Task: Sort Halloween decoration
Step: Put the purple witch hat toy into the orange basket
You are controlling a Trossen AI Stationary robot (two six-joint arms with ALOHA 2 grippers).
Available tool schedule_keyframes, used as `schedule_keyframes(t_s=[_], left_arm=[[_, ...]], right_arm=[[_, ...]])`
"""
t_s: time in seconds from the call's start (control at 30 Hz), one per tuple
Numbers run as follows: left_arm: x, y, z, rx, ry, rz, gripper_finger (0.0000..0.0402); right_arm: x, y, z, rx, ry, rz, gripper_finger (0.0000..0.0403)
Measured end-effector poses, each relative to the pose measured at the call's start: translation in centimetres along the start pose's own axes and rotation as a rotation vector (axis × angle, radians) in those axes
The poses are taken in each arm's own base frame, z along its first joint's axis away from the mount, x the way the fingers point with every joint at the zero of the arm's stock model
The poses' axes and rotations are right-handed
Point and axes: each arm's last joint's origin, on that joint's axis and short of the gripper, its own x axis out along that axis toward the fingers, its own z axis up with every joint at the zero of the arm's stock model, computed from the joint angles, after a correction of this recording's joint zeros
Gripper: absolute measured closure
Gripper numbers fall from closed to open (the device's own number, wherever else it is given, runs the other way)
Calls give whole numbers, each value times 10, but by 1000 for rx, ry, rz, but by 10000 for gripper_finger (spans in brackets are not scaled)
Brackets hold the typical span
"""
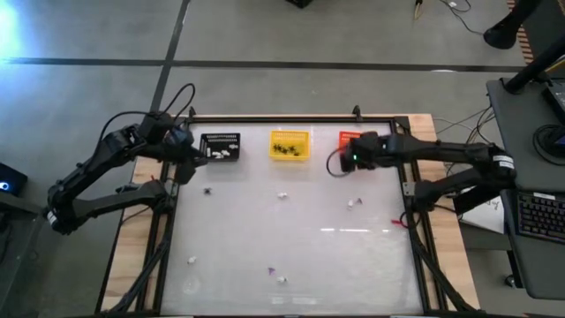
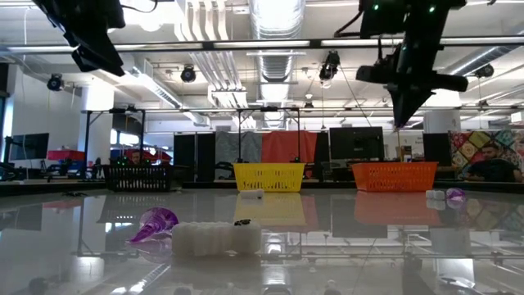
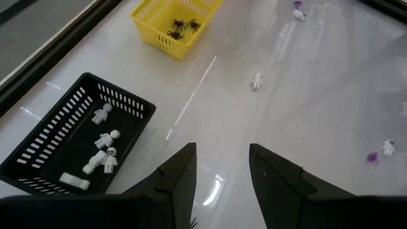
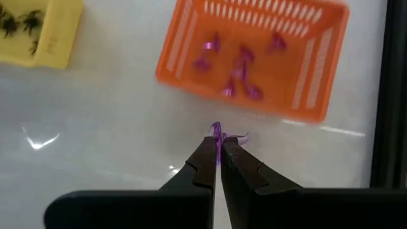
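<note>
My right gripper (image 4: 219, 147) is shut on a purple trinket (image 4: 216, 131). It hangs high over the table just short of the orange basket (image 4: 254, 57), which holds several purple bits. My left gripper (image 3: 222, 159) stands open and empty, above the table beside the black basket (image 3: 76, 143), where white bits lie. Black spiders lie in the yellow basket (image 3: 175, 22). Loose on the table are a black spider (image 1: 208, 189), white bits (image 1: 282, 195) (image 1: 353, 203) and two purple bits (image 1: 272, 271). My right gripper pinches the purple trinket's lower part (image 4: 217, 141) between its two fingertips. The fingers slant downward. The rest of the trinket sticks out past the tips, lifted clear of the table, on the near side of the orange basket.
All three baskets stand in a row along the table's far edge (image 1: 291, 119). A dark frame rail runs along the right side (image 1: 410, 203). In the low view a purple bit (image 2: 151, 223) and a white piece (image 2: 214, 238) lie close to the camera.
</note>
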Motion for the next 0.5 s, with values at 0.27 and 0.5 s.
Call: schedule_keyframes(t_s=[0.27, 0.5], left_arm=[[6, 2, 4, -54, 18, -1, 274], [9, 3, 6, -97, 27, -1, 274]], right_arm=[[22, -15, 33, -82, -6, -41, 394], [41, -31, 50, -117, 25, -67, 394]])
